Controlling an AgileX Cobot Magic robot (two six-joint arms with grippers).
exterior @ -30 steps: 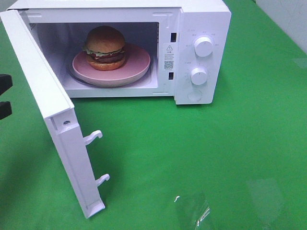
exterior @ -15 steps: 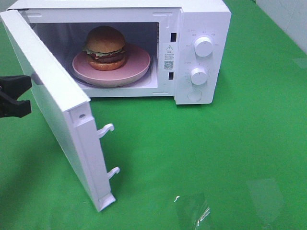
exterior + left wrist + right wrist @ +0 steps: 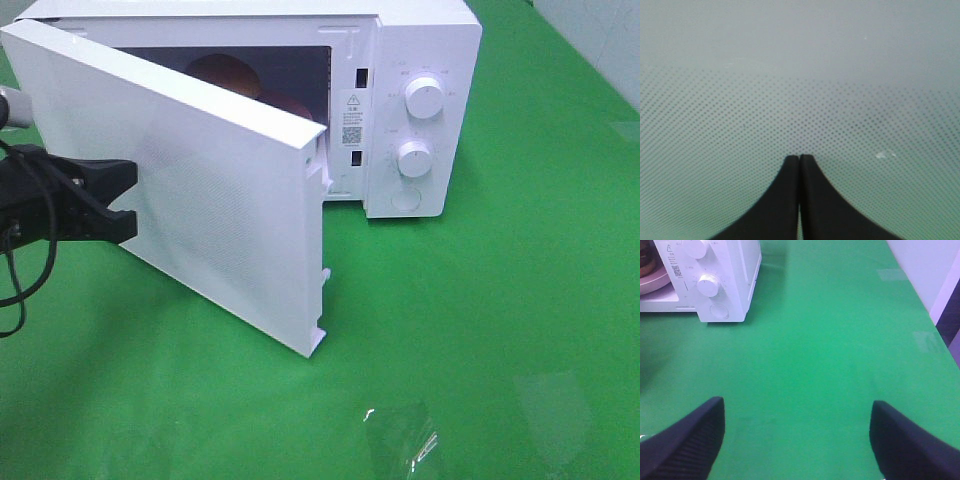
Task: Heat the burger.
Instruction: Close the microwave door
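The burger [image 3: 222, 72] sits inside the white microwave [image 3: 425, 35]; only the top of its brown bun shows above the half-swung door [image 3: 220, 210]. A sliver of the pink plate [image 3: 285, 102] under it shows too. My left gripper [image 3: 128, 200] is shut, its black fingertips [image 3: 792, 167] pressed against the dotted outer face of the door [image 3: 800, 90]. My right gripper [image 3: 797, 440] hangs open over bare green cloth, well right of the microwave [image 3: 735, 270], with nothing between its fingers. It is out of the exterior high view.
Two white knobs [image 3: 425, 98] [image 3: 414, 158] sit on the microwave's right panel, with a round button below them. Green cloth [image 3: 500, 320] covers the table. Patches of clear tape [image 3: 400, 440] lie near the front edge.
The door has swung from wide open to about half closed, hiding most of the burger and plate. My left gripper moved in from the left edge, following the door's outer face.
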